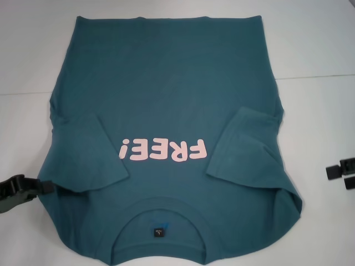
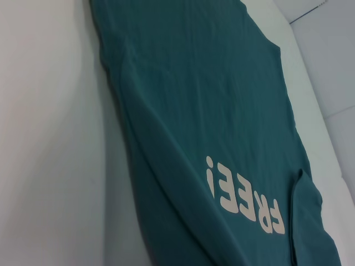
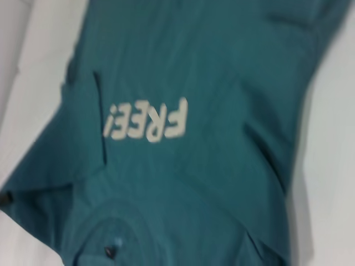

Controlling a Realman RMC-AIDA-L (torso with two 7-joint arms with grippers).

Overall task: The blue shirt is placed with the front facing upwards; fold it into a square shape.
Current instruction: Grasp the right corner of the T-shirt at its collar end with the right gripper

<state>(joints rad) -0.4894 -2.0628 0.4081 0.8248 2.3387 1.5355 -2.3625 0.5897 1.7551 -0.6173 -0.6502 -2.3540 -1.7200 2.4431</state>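
Note:
The blue shirt lies flat on the table, front up, with its collar and dark neck label nearest me and the hem at the far side. Pink "FREE!" lettering reads upside down from here. Both short sleeves are folded inward over the chest, one at the left and one at the right. My left gripper sits low at the shirt's left shoulder edge. Off the shirt's right side, my right gripper hovers open over bare table. The wrist views show the shirt and the white table.
A white table surrounds the shirt, with bare strips to the left, right and far side. A seam line in the surface runs across behind the shirt's middle.

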